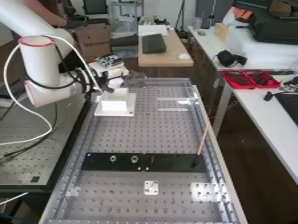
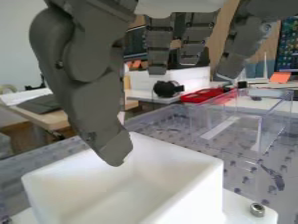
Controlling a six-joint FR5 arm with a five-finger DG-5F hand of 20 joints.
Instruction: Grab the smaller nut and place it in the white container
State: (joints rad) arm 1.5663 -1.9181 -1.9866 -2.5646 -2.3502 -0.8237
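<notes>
Robot hand (image 2: 159,45) unclenched above white container (image 2: 201,197); can't tell where smaller nut lies; probably light, rigid, slick metal, best pinched across opposite outer sides.

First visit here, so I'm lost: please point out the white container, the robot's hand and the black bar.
White container (image 2: 199,200): wrist view, outer side wall.
Hand (image 2: 159,42): wrist view, middle of a finger.
Black bar (image 1: 175,162): high view, bare top surface.

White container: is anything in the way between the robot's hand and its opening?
Nothing visible. In the wrist view, the hand hangs with its thumb over the open top of the white container, with no lid or other object between; the clear panels stand beyond.
</notes>
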